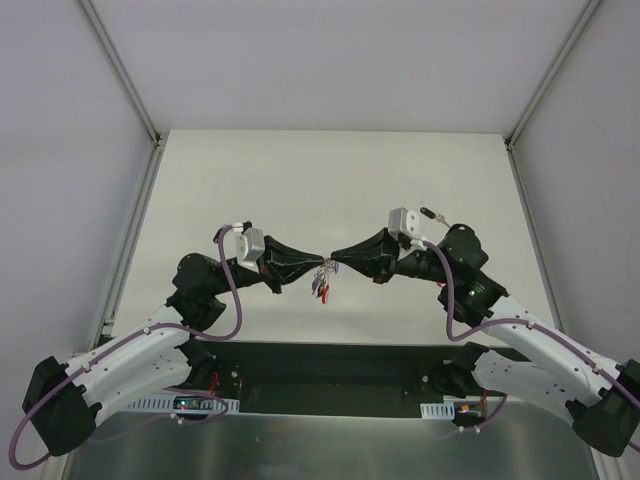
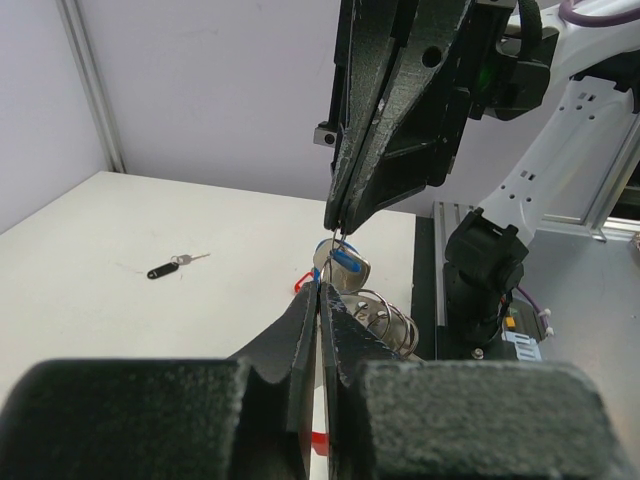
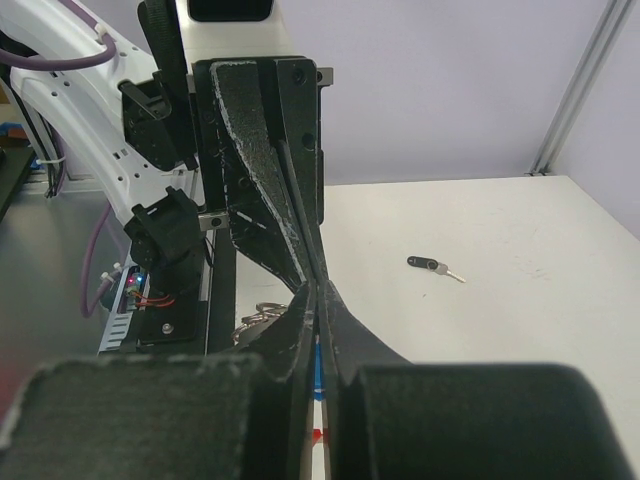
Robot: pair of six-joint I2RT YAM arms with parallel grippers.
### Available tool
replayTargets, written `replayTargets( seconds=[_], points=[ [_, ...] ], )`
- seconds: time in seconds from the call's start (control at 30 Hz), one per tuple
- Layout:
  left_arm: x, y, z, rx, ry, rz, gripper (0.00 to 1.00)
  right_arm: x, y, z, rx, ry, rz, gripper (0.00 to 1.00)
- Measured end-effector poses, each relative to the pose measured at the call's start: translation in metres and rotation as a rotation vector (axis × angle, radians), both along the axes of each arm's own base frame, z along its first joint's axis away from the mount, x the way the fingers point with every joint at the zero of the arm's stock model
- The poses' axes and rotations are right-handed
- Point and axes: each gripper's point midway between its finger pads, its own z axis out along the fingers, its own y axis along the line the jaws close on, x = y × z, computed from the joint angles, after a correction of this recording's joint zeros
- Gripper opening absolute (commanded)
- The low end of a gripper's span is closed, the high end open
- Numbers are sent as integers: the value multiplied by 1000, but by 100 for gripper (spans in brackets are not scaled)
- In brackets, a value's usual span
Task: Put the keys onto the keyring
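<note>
Meeting tip to tip above the middle of the worktop (image 1: 330,170), a little nearer its near edge than its far one, your two tools carry the bunch in the air. The left tool (image 2: 318,295) is pinched narrow, and it looks closed on the keyring (image 2: 385,318) at the top of the bunch. The right tool (image 2: 341,222) is also squeezed shut, and it appears to grip the blue key (image 2: 346,262) by its thin metal end, with the blue head hanging right at the left tool's tips.

You seem to be in the middle of threading. The blue key touches the ring area, but you cannot tell from these views whether it is already on the coil. Something red dangles under the bunch in the top view, and it is too small to tell whether it is a band or a red key. The black key (image 2: 163,269) lies flat in the far-right part of the worktop, well apart from the bunch, so that one is not yet done.

For room, bare worktop shows on every side below the tools. The side walls and the frame posts (image 1: 125,75) stand well away. The tight spot is between the two tools themselves, so any twist of one wrist presses straight on the other. Behind them, past the near edge, sit the arm bases.
</note>
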Motion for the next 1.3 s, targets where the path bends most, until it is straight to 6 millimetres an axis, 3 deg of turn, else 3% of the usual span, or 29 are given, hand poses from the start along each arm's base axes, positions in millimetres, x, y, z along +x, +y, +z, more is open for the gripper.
replayTargets(
  seconds=[1.3],
  points=[
    [1,-1,0,-4,7,8,0,3,1,-3,-10,-6,-16,1]
  ],
)
